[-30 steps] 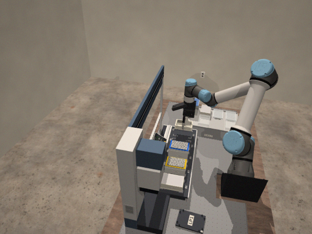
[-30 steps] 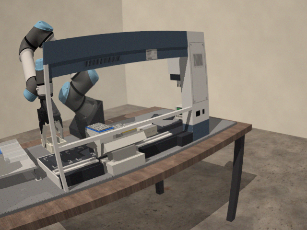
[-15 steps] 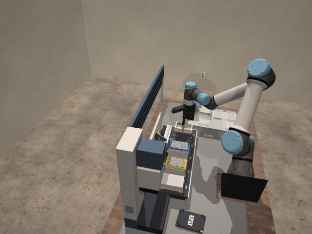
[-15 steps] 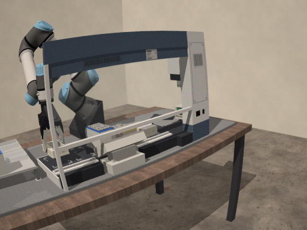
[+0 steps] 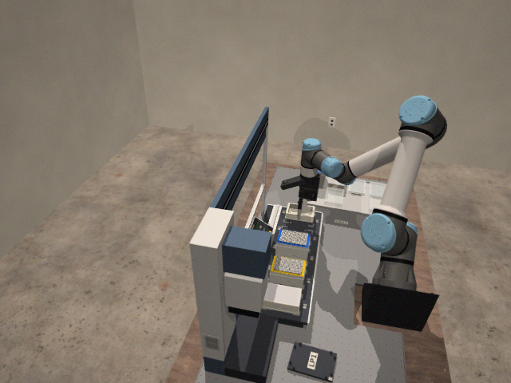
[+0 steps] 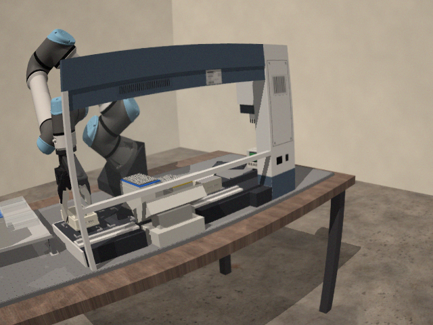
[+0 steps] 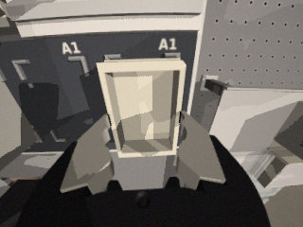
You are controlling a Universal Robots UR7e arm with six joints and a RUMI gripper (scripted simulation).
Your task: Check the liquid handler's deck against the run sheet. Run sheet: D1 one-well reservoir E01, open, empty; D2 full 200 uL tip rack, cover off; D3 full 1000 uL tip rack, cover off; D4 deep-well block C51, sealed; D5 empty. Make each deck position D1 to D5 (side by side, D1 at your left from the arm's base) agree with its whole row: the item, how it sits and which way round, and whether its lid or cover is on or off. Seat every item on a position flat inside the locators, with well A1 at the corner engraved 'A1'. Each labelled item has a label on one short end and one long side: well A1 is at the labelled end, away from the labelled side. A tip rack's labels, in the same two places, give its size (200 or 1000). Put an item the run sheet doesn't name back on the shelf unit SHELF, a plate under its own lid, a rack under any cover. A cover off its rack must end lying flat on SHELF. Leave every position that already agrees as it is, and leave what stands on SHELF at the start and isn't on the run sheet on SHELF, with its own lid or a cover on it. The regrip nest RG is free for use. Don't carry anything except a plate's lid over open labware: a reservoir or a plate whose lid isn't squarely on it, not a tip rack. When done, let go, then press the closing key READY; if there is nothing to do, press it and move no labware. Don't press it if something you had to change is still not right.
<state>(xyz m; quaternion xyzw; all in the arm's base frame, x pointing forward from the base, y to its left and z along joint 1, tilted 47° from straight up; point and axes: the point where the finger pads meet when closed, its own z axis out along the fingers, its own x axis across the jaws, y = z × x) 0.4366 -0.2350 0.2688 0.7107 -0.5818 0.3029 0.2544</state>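
My gripper [image 5: 302,206] [image 6: 72,204] [image 7: 145,113] is shut on the one-well reservoir [image 5: 294,213] [image 6: 77,221] [image 7: 144,101], a cream open tub that looks empty. The fingers grip its long sides near one end. It sits low at the end deck position farthest from the top camera, between locator corners marked A1 on the dark deck [image 5: 315,242] [image 7: 43,52]. I cannot tell whether it touches the deck. Further along stand a blue-rimmed tip rack [image 5: 294,238] [image 6: 138,179], a yellow-rimmed tip rack [image 5: 287,266], both uncovered, and a white closed block [image 5: 283,297].
The shelf unit [image 5: 358,191] [image 6: 17,213] with pale labware stands beyond the deck's end. The handler's blue gantry [image 5: 243,164] [image 6: 160,66] and its white post [image 6: 75,168] stand close to the gripper. A dark plate marked LP1 [image 5: 312,361] lies at the near end.
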